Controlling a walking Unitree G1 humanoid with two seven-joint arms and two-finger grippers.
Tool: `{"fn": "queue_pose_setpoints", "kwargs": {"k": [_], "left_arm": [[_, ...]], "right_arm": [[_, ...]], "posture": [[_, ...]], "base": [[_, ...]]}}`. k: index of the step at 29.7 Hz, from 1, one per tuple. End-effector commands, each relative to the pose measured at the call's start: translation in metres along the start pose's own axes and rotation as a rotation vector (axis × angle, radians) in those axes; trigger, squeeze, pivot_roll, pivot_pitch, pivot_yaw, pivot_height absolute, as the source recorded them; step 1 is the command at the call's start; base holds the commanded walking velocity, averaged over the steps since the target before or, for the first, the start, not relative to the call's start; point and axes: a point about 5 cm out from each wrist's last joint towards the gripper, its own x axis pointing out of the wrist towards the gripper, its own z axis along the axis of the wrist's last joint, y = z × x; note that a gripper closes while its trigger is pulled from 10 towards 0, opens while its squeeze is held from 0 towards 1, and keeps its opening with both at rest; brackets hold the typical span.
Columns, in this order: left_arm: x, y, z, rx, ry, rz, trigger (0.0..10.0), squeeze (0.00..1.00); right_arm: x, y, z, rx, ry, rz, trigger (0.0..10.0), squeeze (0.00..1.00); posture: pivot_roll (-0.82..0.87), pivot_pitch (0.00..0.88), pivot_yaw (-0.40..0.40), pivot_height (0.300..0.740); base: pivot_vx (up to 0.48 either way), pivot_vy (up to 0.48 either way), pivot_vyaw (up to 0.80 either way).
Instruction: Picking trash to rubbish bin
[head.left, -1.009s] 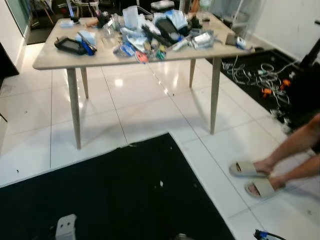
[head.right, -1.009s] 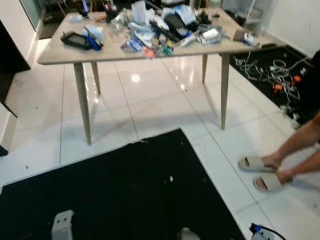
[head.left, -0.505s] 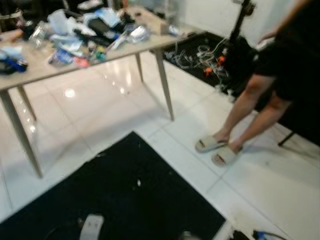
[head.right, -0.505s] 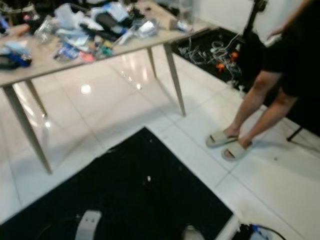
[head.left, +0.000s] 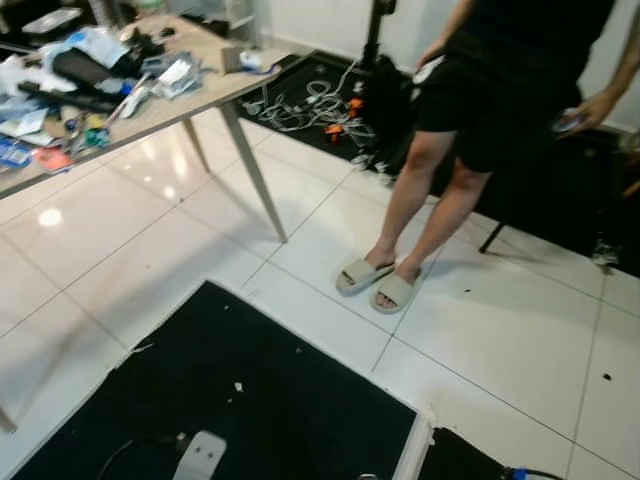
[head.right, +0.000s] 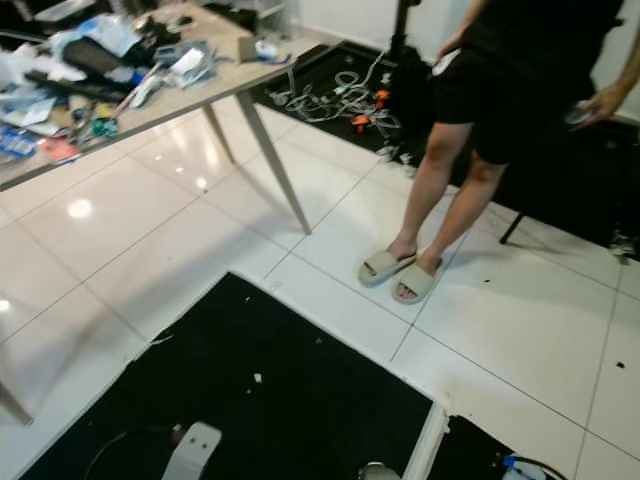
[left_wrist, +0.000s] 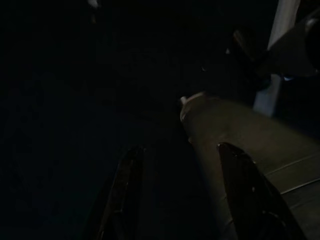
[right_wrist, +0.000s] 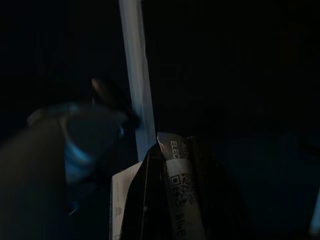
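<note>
Between my right fingers sat the trash — a dark wrapper with a printed label, pinched tight and poking past the tips. My left gripper hung idle in the dark, fingers apart and holding nothing. Ahead stood a person in sandals beside a cluttered table.

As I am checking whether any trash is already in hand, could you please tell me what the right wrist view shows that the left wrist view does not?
The right wrist view has the right gripper shut on a printed packet bearing a QR code and lettering. The left wrist view has the left gripper with its fingers apart and nothing between them, beside a pale rounded shape. Both are very dark, and each includes a pale strip in the background.
</note>
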Motion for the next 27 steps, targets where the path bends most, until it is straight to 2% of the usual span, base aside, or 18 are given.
{"fn": "queue_pose_setpoints", "kwargs": {"k": [1, 8, 27], "left_arm": [[-0.0045, -0.0037, -0.0270, 0.032, 0.106, -0.017, 10.0, 0.00], [-0.0043, -0.0049, -0.0292, 0.107, 0.141, -0.024, 10.0, 0.00], [-0.0054, -0.0034, -0.0333, 0.167, 0.187, -0.023, 10.0, 0.00]], "right_arm": [[-0.0013, 0.0014, -0.0146, -0.026, 0.050, -0.004, 10.0, 0.00], [-0.0016, 0.0020, -0.0181, -0.054, 0.064, -0.005, 10.0, 0.00], [-0.0015, 0.0067, -0.0182, -0.078, 0.051, 0.015, 10.0, 0.00]], "posture": [[0.05, 0.108, 0.047, 0.740], [0.05, 0.108, 0.053, 0.740], [0.05, 0.112, 0.056, 0.740]], "base": [[0.000, 0.000, -0.77], [0.000, 0.000, -0.77], [0.000, 0.000, -0.77]]}}
